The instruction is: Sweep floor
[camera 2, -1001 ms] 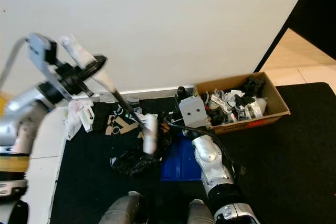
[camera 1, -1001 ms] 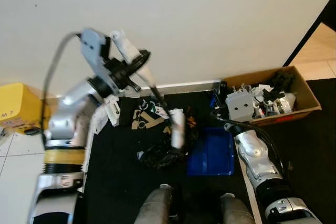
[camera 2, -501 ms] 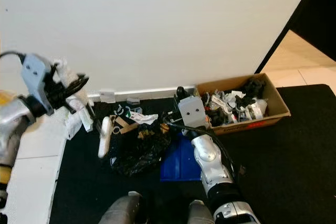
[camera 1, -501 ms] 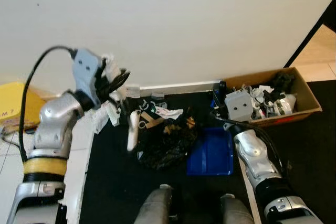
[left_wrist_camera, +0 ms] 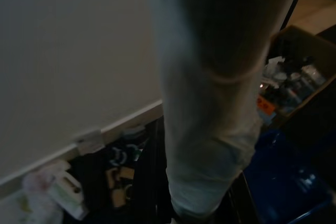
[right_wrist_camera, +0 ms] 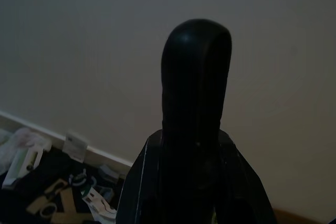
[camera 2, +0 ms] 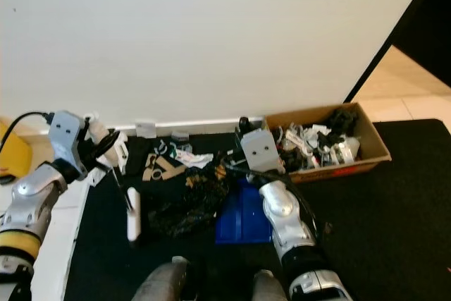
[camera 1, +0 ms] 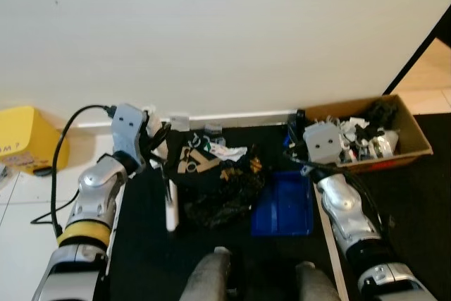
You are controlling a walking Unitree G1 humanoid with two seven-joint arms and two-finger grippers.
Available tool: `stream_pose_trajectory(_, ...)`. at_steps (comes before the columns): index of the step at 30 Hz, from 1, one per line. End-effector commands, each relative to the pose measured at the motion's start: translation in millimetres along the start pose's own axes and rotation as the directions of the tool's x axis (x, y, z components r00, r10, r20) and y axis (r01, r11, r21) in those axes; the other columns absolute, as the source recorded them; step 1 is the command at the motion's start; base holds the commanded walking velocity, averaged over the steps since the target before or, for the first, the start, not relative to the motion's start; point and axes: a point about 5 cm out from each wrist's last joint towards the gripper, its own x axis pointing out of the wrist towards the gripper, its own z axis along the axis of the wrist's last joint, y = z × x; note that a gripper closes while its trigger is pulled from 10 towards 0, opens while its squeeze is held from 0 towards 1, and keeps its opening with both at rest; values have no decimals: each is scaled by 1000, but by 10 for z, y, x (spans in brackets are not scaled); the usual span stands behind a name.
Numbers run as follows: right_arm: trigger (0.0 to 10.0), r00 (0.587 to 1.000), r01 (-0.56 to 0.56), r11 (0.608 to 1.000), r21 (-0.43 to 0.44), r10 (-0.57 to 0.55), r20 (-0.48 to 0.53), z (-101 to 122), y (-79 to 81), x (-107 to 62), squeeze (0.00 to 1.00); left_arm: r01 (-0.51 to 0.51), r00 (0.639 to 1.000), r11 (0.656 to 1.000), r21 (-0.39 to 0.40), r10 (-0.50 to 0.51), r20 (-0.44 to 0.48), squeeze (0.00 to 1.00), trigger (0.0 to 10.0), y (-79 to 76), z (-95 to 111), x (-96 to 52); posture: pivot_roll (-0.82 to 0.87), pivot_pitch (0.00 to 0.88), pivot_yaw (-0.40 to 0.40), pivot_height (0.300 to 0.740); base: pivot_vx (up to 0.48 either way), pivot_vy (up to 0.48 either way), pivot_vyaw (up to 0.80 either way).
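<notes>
My left gripper (camera 1: 156, 147) is shut on a hand brush with a white grip (left_wrist_camera: 210, 108) and a thin black shaft. Its white head (camera 1: 170, 209) rests on the black mat at the left edge of the litter. The litter (camera 1: 211, 156) is paper scraps and cardboard bits beside a crumpled black plastic bag (camera 1: 222, 199). A blue dustpan (camera 1: 285, 206) lies flat just right of the bag. My right gripper (camera 1: 296, 154) is shut on its upright black handle (right_wrist_camera: 195, 87).
An open cardboard box (camera 1: 405, 114) full of rubbish stands at the right against the white wall. A yellow container (camera 1: 25, 142) sits at the far left on pale tiles. White packets (camera 2: 116, 149) lie near the baseboard (camera 1: 239, 115). My own legs (camera 1: 211, 280) show at the bottom.
My left arm has swung down and to the left. The brush head has gone from the right side of the pile, across it, to its left edge. The right arm and dustpan stay put.
</notes>
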Motion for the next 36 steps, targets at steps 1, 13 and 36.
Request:
stream_pose_trajectory(1, 10000, 999, -36, 998, -49, 35, -15, -54, 9, -78, 0, -7, 1000, 999, -51, 8, 25, 0, 10000, -22, -35, 16, 128, 196, 66, 740, 0, 0, 0)
stream_pose_trajectory(13, 10000, 998, -47, 996, -74, 44, -41, -125, 26, -126, 0, 99, 986, 974, -205, -68, 152, 0, 10000, -297, 87, 313, 133, 194, 72, 740, 0, 0, 0)
stream_pose_trajectory(36, 10000, 990, 34, 996, -87, -45, -130, -258, -280, -318, 0, 76, 993, 987, -143, -61, 102, 0, 10000, -274, 5, 272, 140, 205, 78, 740, 0, 0, 0)
